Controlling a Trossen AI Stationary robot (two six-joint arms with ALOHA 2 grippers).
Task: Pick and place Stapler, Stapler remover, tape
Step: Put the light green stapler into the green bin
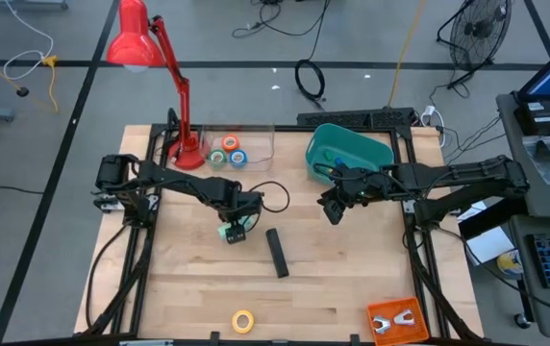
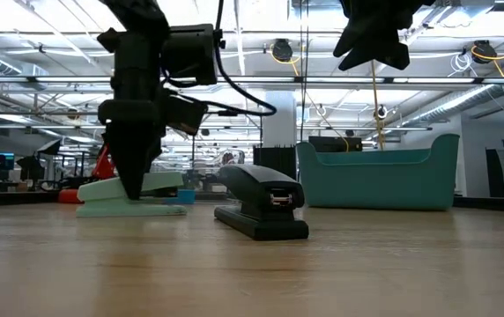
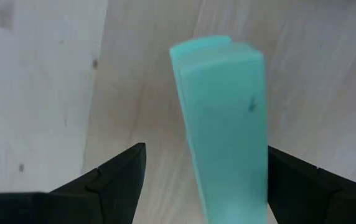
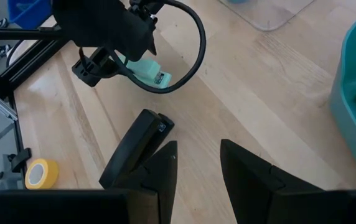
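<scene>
No legible txt, labels or nos. anywhere — none on any obj.

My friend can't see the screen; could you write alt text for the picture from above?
Two dark robot arms reach over a wooden table: the left hand is over a mint-green stapler, fingers open around it, while the right hand hovers near a teal bin. A black stapler lies between them; a yellow tape sits at the near edge.

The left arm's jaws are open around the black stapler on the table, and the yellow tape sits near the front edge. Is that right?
Not quite. The left gripper's jaws are open around a mint-green stapler, not the black one, as the left wrist view shows. The black stapler lies apart, untouched. The yellow tape does sit near the front edge.
</scene>
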